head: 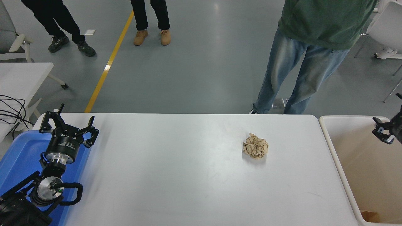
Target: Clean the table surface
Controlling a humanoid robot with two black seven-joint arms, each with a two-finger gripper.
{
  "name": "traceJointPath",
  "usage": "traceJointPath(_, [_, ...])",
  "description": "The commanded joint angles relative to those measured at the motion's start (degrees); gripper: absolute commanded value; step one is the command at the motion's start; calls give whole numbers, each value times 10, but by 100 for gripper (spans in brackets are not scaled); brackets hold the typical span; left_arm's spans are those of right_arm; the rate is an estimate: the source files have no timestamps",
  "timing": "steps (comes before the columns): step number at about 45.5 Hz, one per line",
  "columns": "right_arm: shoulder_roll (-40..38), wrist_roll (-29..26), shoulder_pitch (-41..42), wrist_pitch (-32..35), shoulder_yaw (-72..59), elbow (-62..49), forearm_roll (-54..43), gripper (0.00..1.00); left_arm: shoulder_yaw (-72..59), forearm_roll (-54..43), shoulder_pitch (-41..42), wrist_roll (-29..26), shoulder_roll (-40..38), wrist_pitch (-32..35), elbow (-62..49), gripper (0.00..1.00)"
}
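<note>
The white table surface (176,175) carries one crumpled ball of brown paper (255,146), right of centre. At the lower left, my left gripper (67,121) is parked open and holds nothing, over the corner where the table meets a blue tray. My right gripper (391,116) pokes in at the right edge above a beige bin, well to the right of the paper ball. Only part of it shows, and its two fingers stand apart with nothing between them.
A blue tray (19,157) lies under the left arm. The beige bin (364,163) stands off the table's right end, a brown scrap (370,216) in its bottom. A person in jeans (298,72) stands at the far edge. A smaller cabled table (19,78) is at far left.
</note>
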Motion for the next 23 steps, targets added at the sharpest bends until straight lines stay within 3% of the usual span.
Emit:
traceJointPath(1, [51, 33, -21, -5, 1, 35, -16, 100, 0, 0, 0, 0, 0, 0, 0, 99])
traceJointPath(8, [102, 73, -16, -14, 0, -11, -18, 100, 0, 0, 0, 0, 0, 0, 0, 99])
traceJointPath(23, [128, 76, -10, -13, 1, -17, -18, 100, 0, 0, 0, 0, 0, 0, 0, 99])
